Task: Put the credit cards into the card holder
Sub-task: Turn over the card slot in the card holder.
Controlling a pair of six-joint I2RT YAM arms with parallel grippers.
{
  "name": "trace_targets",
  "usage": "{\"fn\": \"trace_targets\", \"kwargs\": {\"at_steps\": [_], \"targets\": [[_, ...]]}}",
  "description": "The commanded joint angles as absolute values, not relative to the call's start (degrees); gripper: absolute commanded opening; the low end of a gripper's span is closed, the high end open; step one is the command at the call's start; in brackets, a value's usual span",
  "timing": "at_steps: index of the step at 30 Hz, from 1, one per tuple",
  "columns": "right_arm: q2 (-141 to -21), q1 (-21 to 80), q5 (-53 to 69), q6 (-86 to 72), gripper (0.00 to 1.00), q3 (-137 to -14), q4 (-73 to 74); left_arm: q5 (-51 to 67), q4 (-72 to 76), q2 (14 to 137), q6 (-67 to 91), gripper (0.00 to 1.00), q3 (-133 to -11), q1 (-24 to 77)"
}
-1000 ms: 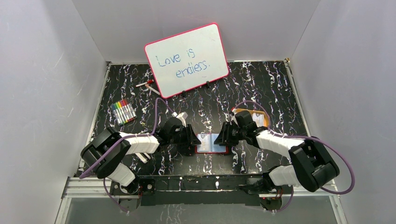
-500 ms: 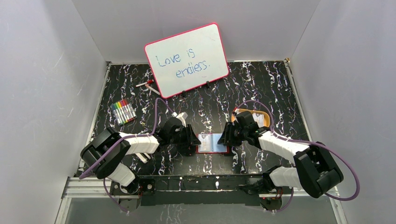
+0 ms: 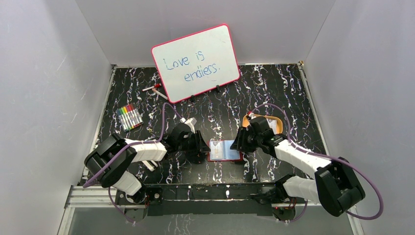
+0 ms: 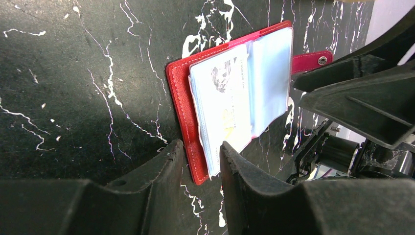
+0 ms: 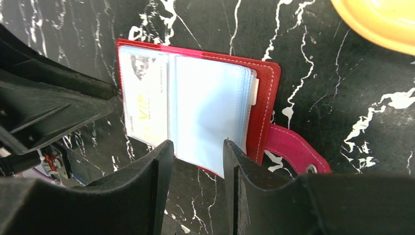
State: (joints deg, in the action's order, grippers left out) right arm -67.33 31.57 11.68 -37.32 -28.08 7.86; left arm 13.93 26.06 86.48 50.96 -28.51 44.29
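Your left gripper sits at the bottom of its wrist view with its fingers part-way apart. The lower corner of the holder fills the gap between them. You cannot tell from here whether they pinch it or only straddle it. Your right gripper has its jaws apart at the bottom of its own view. Its tips are over the lower edge of the pale blue pockets, with dark table showing in the gap and nothing clamped.

The holder lies open and flat on the table, lower middle of the overhead view. The left gripper is at its left edge and the right gripper at its right edge. Its red cover frames a fanned stack of shiny pockets. One card, whitish with a small portrait and gold "VIP" lettering, sits in the pocket on the left half in the right wrist view. The snap tab lies flat, sticking out toward the lower right of that view.

Further out, a yellow-orange tray cuts into the upper right corner of the right wrist view, apart from the holder. Overhead it is partly hidden behind your right arm, and you cannot make out its contents. A row of markers lies at the left. The whiteboard, reading "Love is endless.", leans at the upper centre with a pen by its lower left corner.
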Motion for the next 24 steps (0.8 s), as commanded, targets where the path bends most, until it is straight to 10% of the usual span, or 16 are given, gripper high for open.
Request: {"fn": "trace_targets", "kwargs": {"at_steps": [1,24], "targets": [[-64.0,31.5,9.8,-37.3,0.51,-30.4,7.9,13.2,25.7,85.0,49.9,0.32,-28.6,44.5],[-71.3,31.4,14.2,-36.8,0.51,-29.0,5.4,13.9,26.0,85.5,50.0,0.32,-28.7,44.5]]}}
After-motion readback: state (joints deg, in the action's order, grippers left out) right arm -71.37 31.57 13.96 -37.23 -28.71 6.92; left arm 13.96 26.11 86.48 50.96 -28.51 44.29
